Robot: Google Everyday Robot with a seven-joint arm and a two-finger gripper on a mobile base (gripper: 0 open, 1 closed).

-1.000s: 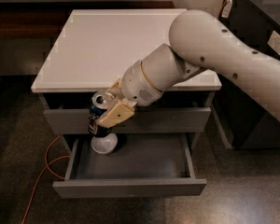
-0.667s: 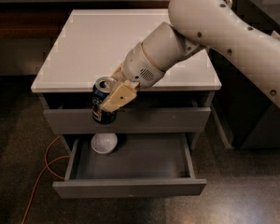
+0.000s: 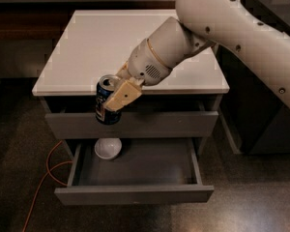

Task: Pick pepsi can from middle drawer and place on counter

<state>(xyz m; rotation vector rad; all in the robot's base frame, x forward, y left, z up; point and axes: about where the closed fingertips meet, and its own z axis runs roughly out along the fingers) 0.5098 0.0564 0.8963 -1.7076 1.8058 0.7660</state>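
Observation:
My gripper (image 3: 117,96) is shut on the pepsi can (image 3: 105,102), a dark-blue can with a silver top. It holds the can upright in the air in front of the top drawer's front, with the can's top about level with the front edge of the counter (image 3: 101,47). The middle drawer (image 3: 135,175) stands pulled open below, grey and low-fronted. One tan finger (image 3: 122,95) lies across the can's right side; the other is hidden behind the can.
A white bowl (image 3: 108,148) sits in the back left of the open drawer. An orange cable (image 3: 48,170) runs along the floor at the left. A black cabinet (image 3: 270,124) stands at the right, close to the drawer cabinet.
My gripper has lifted the pepsi can out of the open drawer, up to the level of the counter's front edge. The bowl has stayed in place.

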